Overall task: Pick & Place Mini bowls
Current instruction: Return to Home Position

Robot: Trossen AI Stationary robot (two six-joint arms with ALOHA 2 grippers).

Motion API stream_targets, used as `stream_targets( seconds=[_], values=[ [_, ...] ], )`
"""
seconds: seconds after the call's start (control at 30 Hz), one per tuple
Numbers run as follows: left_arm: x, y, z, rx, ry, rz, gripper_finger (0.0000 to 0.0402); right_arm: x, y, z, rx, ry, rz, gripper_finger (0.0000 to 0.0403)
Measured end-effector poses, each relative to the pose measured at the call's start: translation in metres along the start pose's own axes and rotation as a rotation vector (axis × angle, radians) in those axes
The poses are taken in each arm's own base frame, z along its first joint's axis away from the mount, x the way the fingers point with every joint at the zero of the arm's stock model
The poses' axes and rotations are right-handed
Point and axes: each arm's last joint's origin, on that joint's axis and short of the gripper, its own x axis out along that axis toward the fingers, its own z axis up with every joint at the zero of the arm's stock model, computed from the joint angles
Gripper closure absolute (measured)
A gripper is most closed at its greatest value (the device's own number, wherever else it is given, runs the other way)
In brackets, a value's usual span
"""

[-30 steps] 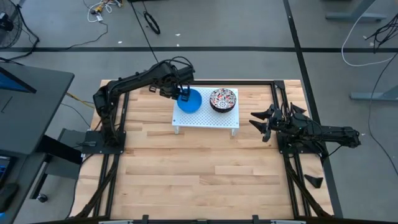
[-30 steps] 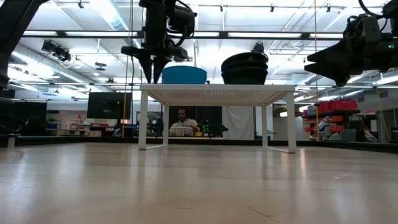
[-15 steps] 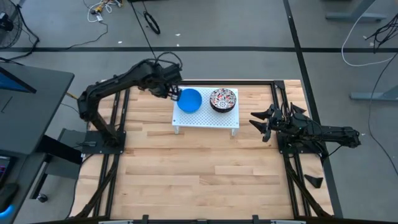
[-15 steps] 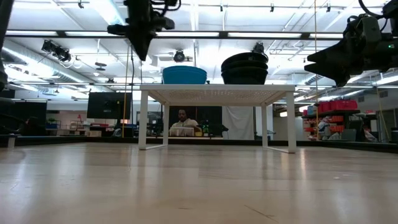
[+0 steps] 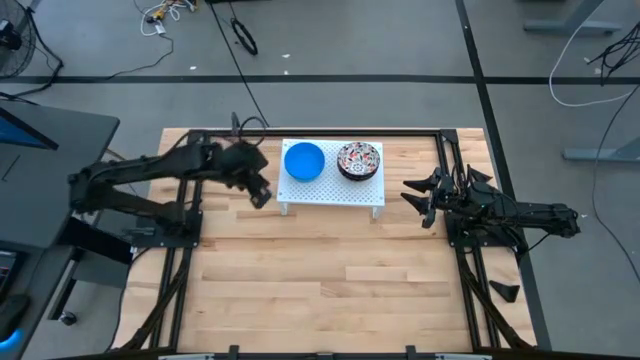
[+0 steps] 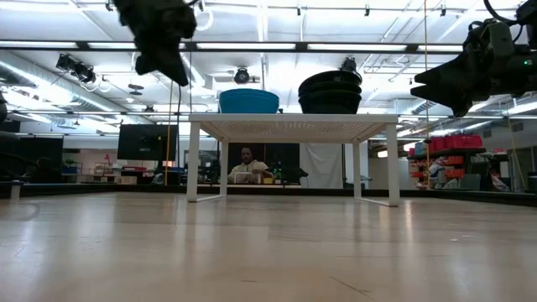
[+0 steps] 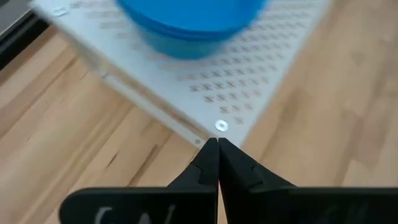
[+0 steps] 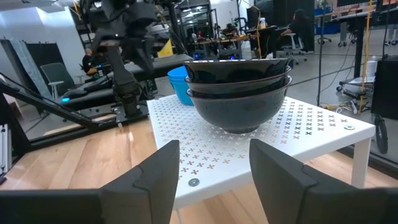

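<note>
My left gripper (image 5: 258, 192) is pinched tight, and there is nothing in it. In the left wrist view its two dark fingers (image 7: 205, 165) press flat against each other, right up to the tips. It hangs in the air above the worktop (image 5: 320, 270), just beside the left front corner of the white rack (image 5: 330, 190). It does not touch the rack. In the low view the left gripper (image 6: 172, 67) is higher than the top of the rack (image 6: 294, 126).

My right gripper (image 5: 415, 205) waits at the right side of the worktop. It points at the rack but stays apart from it. Its fingers (image 8: 155, 171) are partly open and hold nothing.

The blue bowls (image 5: 304, 161) sit on the left part of the rack top, one inside the other. I cannot count them from here. In the left wrist view the blue bowls (image 7: 186, 25) are a little past the rack corner (image 7: 249, 81).

The patterned bowls (image 5: 359, 160) sit on the right part of the rack top, just beside the blue ones. They are stacked too. In the right wrist view the patterned bowls (image 8: 239, 87) look dark from the side, and the blue bowls (image 8: 177, 84) peek out behind them.

The rack stands on its legs near the far edge of the wooden worktop. In the low view, a person (image 6: 246, 164) sits far off in the room, seen under the rack.
</note>
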Motion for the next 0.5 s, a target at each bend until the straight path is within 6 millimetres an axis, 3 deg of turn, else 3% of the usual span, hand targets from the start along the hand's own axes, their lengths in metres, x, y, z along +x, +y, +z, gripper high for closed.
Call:
stream_targets(
  seconds=[0.5],
  values=[
    [0.018, 0.024, -0.087, 0.160, -0.346, -0.224, 0.0400, 0.000, 0.000, 0.000, 0.000, 0.000, 0.000, 0.0207]
  ],
)
